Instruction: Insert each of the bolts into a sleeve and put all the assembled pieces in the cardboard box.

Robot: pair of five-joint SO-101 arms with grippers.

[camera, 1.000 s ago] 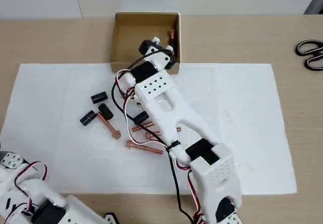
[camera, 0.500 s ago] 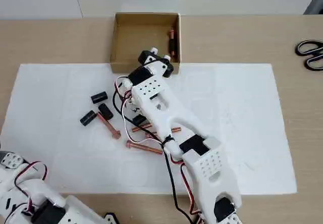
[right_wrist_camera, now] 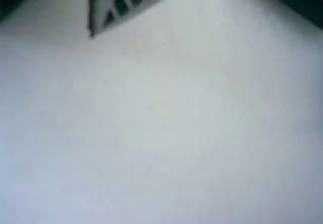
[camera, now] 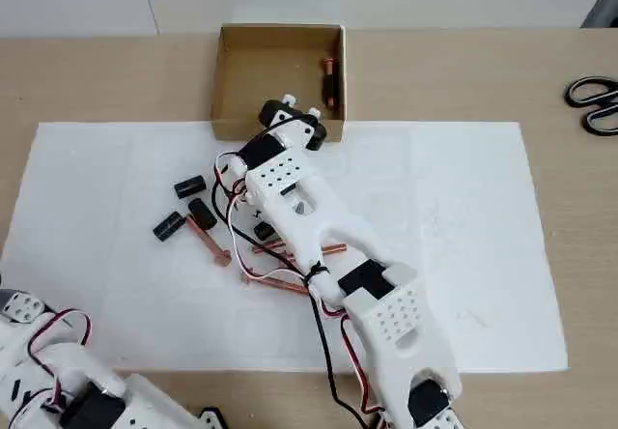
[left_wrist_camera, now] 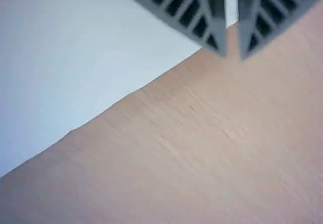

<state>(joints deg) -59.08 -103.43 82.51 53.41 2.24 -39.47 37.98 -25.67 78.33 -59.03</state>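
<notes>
Cardboard box (camera: 266, 73) sits on the wooden counter (camera: 463, 71) at the far edge of a white paper sheet (camera: 454, 207). One assembled piece (camera: 329, 79), a copper bolt in a black sleeve, lies inside along the box's right wall.

R arm (camera: 319, 216) stretches diagonally across the sheet, w/ its wrist end at the box's near wall. In the right wrist view the R gripper (right_wrist_camera: 197, 17) looks spread wide: ribbed finger (right_wrist_camera: 121, 2) on one side, dark shape at the opposite corner, blurred white paper between, nothing held.

Loose parts lie on the sheet left of the R arm:
- 3 black sleeves (camera: 190, 186) in a cluster, close but apart from each other.
- 4th sleeve (camera: 263, 230) just beside the arm, partly under its cables.
- 1 bolt (camera: 209, 242) touching the middle sleeve of the cluster.
- 3 more bolts (camera: 280, 282) partly hidden under the arm and its cables.

L arm (camera: 68, 386) is at the near-left corner of the counter. L gripper (left_wrist_camera: 232, 47) hangs over bare wood next to the paper's edge. Its grey ribbed fingers (left_wrist_camera: 197, 12) are nearly together w/ a slim gap, nothing between them.

Scissors (camera: 592, 103) lie at the counter's right edge, well apart from the rest.
</notes>
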